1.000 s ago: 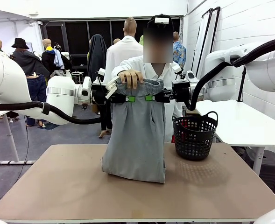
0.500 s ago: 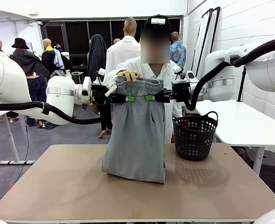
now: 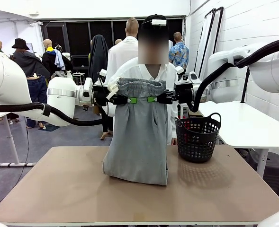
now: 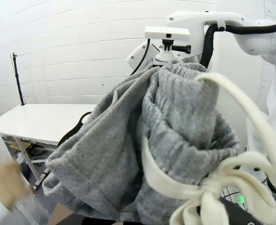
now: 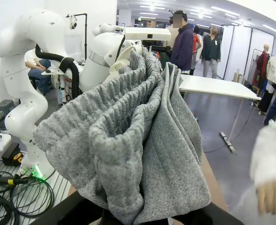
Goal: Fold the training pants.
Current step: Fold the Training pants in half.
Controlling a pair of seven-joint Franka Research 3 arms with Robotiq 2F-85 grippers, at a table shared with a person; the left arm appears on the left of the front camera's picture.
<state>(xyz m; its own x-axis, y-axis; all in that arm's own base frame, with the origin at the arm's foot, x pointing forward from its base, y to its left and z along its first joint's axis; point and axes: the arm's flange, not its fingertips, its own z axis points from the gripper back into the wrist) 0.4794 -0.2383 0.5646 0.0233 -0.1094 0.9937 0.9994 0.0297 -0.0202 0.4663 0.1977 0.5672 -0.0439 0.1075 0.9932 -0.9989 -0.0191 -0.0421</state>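
Observation:
The light grey training pants (image 3: 139,137) hang upright over the table, their lower end bunched on the tabletop. My left gripper (image 3: 130,100) is shut on the waistband's left side and my right gripper (image 3: 153,99) is shut on its right side, both at chest height. The left wrist view shows the gathered waistband (image 4: 175,140) up close with the whitish drawstring (image 4: 212,183) knotted in front. In the right wrist view the ribbed waistband (image 5: 123,140) covers my fingers. A person in a white shirt (image 3: 144,71) stands just behind the pants, hands off them.
A black mesh basket (image 3: 197,137) stands on the table's far right, close to the pants. The brown tabletop (image 3: 58,189) has free room in front and to the left. A white table (image 3: 243,123) stands to the right.
The person's hand, which gripped the top of the waistband a second ago, has let go and dropped away. Both grippers and the pants have stayed put.

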